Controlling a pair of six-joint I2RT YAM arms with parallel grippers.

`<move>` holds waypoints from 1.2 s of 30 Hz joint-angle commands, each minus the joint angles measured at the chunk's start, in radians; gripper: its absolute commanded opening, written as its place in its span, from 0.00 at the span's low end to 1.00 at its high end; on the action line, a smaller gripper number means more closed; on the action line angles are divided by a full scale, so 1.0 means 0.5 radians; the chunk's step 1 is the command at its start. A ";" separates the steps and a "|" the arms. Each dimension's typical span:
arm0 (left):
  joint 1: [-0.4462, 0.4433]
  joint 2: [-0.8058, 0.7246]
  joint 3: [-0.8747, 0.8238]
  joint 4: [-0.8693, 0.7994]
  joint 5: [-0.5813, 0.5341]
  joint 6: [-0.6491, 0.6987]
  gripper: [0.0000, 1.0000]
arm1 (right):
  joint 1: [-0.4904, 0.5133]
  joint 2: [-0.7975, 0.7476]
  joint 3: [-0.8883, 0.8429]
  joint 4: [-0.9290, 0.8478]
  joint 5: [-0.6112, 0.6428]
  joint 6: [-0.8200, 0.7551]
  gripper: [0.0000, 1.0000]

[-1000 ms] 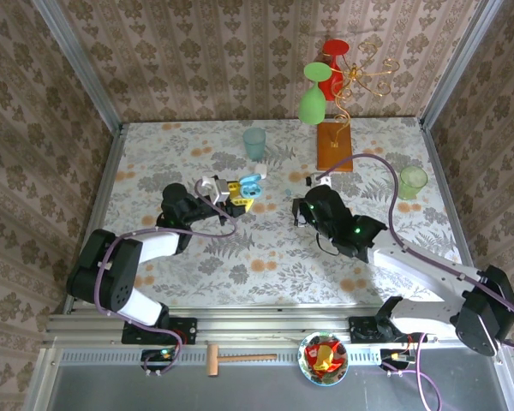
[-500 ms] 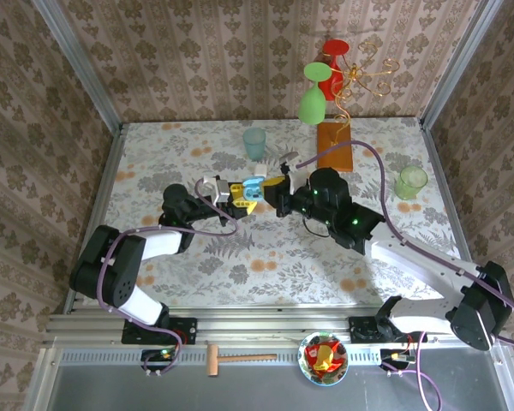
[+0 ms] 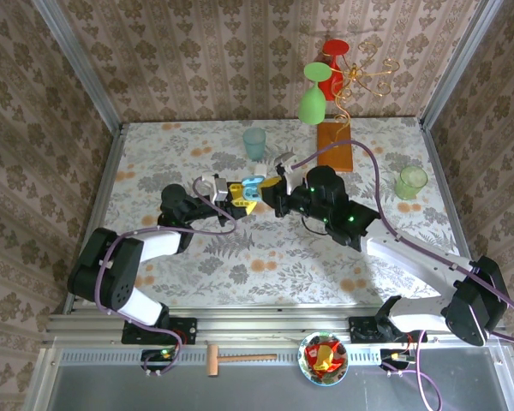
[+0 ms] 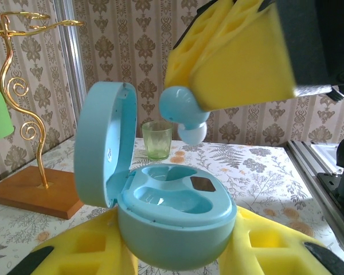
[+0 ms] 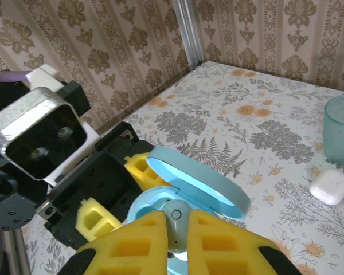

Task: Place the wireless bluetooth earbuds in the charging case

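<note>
Two pincers are meeting at the charging case (image 4: 172, 212), so I'm placing everything off that. Your left pincer (image 3: 237, 195) is gripping the case low on its body, w/ yellow pads (image 4: 74, 252) pressing on both sides and holding it up off the tabletop (image 3: 265, 257). The case's lid is standing open and tilting back, and the moulded wells inside are facing up.

Your right pincer (image 5: 172, 229) is pinching narrow on one light-blue earbud (image 4: 183, 112). It's hanging the bud just above the case's wells, rounded tip pointing down. In the left wrist view the bud is sitting apart from the case, not touching.

Behind the case, toward the back wall, a teal cup (image 3: 254, 143) is standing upright. A small white case (image 5: 331, 187) is lying on the tabletop near that cup.

Well apart from the charging case, on the right arm's side, a green cup (image 3: 412, 181) is standing upright. A gold wire stand (image 3: 351, 94) on a wood base is standing back-right of the case.
</note>
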 commanded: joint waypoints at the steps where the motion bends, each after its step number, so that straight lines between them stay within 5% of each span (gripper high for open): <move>1: -0.016 -0.082 0.059 0.083 0.054 -0.068 0.25 | -0.024 -0.015 -0.031 0.065 -0.024 -0.022 0.10; 27: -0.013 -0.100 0.084 0.083 -0.011 -0.127 0.24 | -0.047 0.046 -0.058 0.067 -0.167 -0.008 0.15; 36: 0.003 -0.096 0.068 0.082 -0.027 -0.118 0.24 | -0.052 -0.051 -0.061 0.046 -0.113 0.005 0.42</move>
